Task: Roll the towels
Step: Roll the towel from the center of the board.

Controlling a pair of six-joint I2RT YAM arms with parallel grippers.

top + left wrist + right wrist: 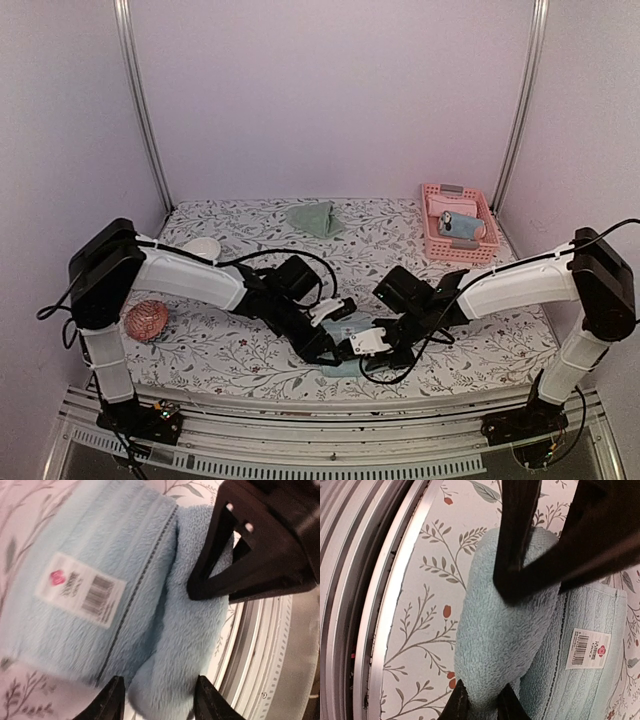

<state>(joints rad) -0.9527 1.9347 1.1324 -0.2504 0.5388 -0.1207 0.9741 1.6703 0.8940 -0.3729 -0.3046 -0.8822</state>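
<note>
green towel (315, 217): lies crumpled at the far middle of the tabletop (240, 225).
left gripper (160, 695): fingers stand apart, astride one rolled end of the blue towel (95, 540); contact uncertain, as the view is blurred.
blue towel: at the near tabletop edge, partly rolled, with the white label (587, 647) facing up on the flat part.
right gripper (482, 705): clamped on the roll's other end.
pink basket (430, 240): stands at the far right corner.

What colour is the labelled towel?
Light blue; the towel shows best in the left wrist view.
</note>
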